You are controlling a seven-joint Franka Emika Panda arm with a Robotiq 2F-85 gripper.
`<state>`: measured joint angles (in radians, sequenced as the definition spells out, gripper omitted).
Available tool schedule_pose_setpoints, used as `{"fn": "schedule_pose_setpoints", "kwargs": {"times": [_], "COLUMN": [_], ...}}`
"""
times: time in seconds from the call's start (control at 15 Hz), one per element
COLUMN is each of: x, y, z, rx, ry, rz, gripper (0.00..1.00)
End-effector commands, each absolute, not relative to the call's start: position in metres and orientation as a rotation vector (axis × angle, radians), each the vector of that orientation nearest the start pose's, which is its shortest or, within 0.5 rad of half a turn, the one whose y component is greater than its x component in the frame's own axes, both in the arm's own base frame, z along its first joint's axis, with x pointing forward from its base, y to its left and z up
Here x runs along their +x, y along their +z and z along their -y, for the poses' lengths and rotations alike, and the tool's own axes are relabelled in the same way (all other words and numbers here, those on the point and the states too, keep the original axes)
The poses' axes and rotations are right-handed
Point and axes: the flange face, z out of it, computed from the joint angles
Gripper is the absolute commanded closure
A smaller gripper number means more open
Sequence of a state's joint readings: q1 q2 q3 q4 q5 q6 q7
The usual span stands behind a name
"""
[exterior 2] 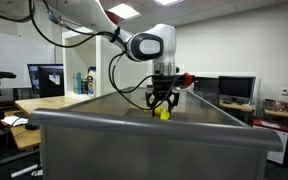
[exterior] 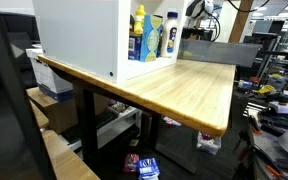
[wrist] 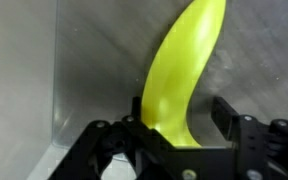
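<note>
Squarely between the fairly wide, ungripping jaws of the tool (wrist: 179, 115) lies the banana (wrist: 189, 60), its long axis crossing their closing line, close beside one wall of the metal bin (wrist: 19, 80).

Wrist view: banana (wrist: 184, 70) tip cut off by the top edge; claw (wrist: 179, 110) body cut off at the bottom. In an exterior view, grey bin (exterior 2: 134, 145) near wall hides the banana's lower end. Bottles (exterior: 150, 36): labels too small to read.
</note>
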<state>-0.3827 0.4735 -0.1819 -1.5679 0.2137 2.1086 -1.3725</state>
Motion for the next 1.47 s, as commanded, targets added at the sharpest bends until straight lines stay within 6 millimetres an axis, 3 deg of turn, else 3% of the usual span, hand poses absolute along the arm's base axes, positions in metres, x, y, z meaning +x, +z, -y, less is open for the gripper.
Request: {"fn": "schedule_pose_setpoints", "kwargs": {"times": [0.0,0.33,0.6,0.93,1.4], "x": [0.602,0.601,0.600,0.588,0.576], "y": [0.386,0.393,0.402,0.431,0.475], "z": [0.347,0.347,0.347,0.340,0.337], "rx": [-2.960,-2.992,-3.045,-2.988,-2.969], "ry": [-0.171,-0.172,-0.128,0.013,0.012], "rz": [1.037,0.935,0.763,0.420,0.126], "gripper": [0.56,0.85,0.85,0.85,0.85]}}
